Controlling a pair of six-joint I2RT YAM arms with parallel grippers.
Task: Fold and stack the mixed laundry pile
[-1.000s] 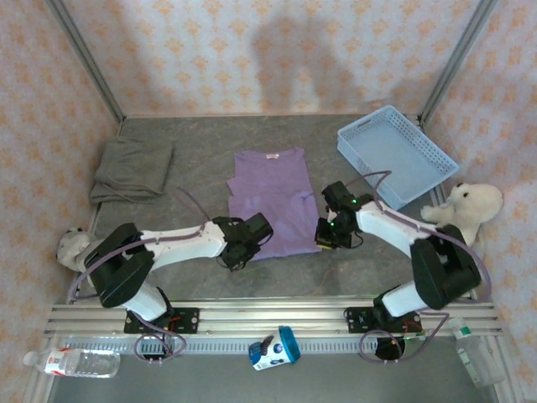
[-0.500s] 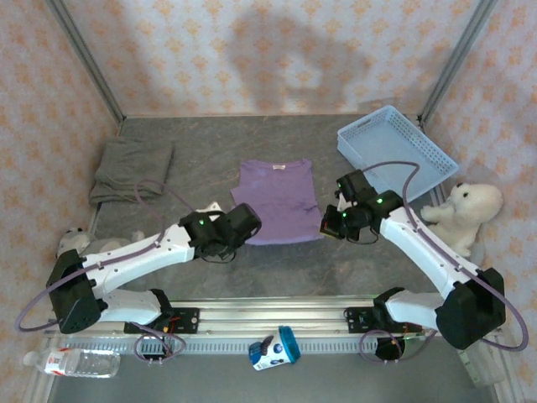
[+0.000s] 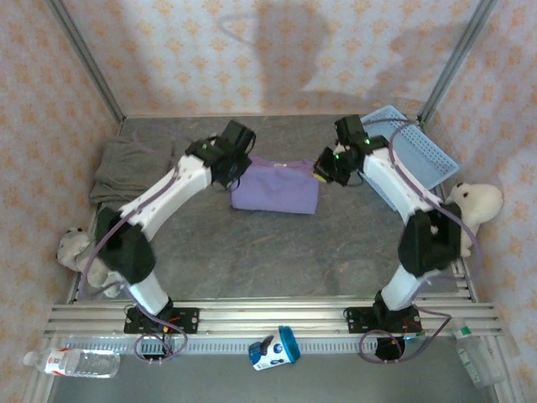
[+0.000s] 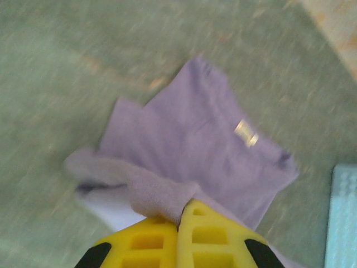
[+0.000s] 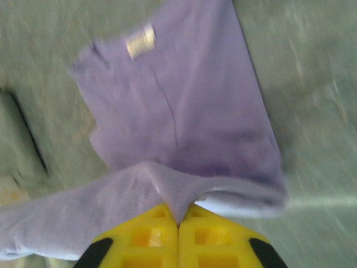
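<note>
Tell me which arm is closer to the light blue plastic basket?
Right. The right arm ends beside the light blue plastic basket; the left arm ends across the lavender-purple T-shirt from it.

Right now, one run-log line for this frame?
left gripper: shut on T-shirt | right gripper: shut on T-shirt | T-shirt: doubled over | grey garment: far left, apart

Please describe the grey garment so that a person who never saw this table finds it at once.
On the dark table, look to the far-left corner, by the patterned wall. The grey-olive garment lies there, loosely folded. Unlike the lavender T-shirt at the middle, it is plain, duller and sits at the table's edge.
</note>
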